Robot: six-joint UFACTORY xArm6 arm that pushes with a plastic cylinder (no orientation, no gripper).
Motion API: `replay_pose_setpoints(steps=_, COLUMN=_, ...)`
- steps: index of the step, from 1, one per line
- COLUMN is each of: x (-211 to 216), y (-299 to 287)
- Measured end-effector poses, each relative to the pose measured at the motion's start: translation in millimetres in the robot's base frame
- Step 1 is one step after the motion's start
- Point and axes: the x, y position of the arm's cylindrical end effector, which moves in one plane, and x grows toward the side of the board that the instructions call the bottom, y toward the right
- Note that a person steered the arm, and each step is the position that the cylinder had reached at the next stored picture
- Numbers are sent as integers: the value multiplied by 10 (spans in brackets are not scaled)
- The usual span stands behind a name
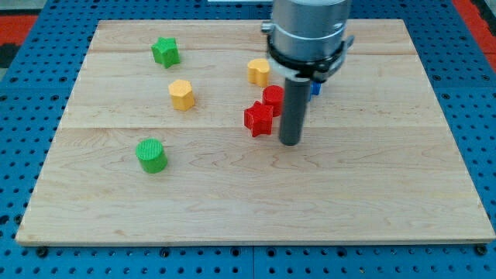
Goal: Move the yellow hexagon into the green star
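The yellow hexagon (181, 94) lies on the wooden board (232, 201) left of centre. The green star (165, 52) lies above and a little left of it, near the view's top, with a gap between them. My tip (289, 142) rests on the board near the centre, far to the right of the hexagon, just right of a red star (258, 118). The rod rises to the arm's grey body at the view's top.
A red block (272, 98) touches the red star's upper right. A second yellow block (259, 72) sits above them. A blue block (315, 87) peeks out behind the rod. A green cylinder (151, 155) stands at lower left.
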Motion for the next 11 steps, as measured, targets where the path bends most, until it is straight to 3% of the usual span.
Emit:
replay_pose_setpoints(steps=1, x=-444, y=-435)
replay_pose_setpoints(steps=2, x=-590, y=-337)
replay_pose_setpoints(steps=3, x=-193, y=-570)
replay_pose_setpoints(steps=4, x=-386, y=-1142)
replay_pose_setpoints(steps=5, x=-861, y=-1264)
replay_pose_setpoints(steps=6, x=-899, y=-1325)
replay_pose_setpoints(steps=9, x=-1666, y=-2429)
replay_pose_setpoints(steps=10, x=-1712, y=-2124)
replay_pose_setpoints(steps=11, x=-1505, y=-1351)
